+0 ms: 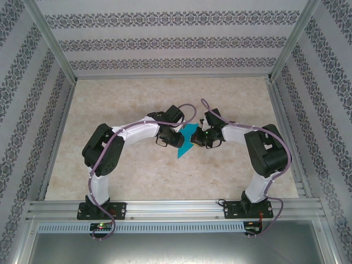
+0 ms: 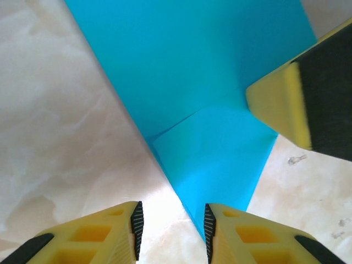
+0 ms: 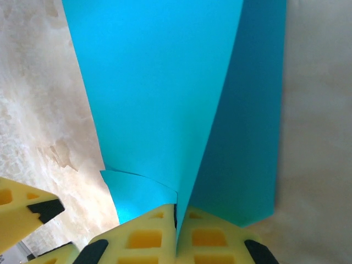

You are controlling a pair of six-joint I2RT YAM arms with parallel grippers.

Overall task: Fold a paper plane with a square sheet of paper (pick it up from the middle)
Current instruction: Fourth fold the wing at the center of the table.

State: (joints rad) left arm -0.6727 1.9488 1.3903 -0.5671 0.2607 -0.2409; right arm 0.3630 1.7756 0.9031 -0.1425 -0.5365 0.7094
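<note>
The left claw [image 2: 171, 225] has its fingers apart, with nothing held, by the paper's tip. The folded blue sheet of paper [image 1: 185, 144] lies mid-table [image 1: 137, 176] between both claws. The right claw [image 3: 176, 212] pinches its fold tight. It looks thin, light and floppy, so grab the crease gently.

Patterned striped walls [image 1: 176, 38] enclose a beige marbled tabletop [image 1: 165, 176].

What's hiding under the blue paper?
The marbled table shows all around the blue paper, and a second paper layer peeks out below the top fold. Anything lying right under the paper is covered, so I can't tell.
</note>
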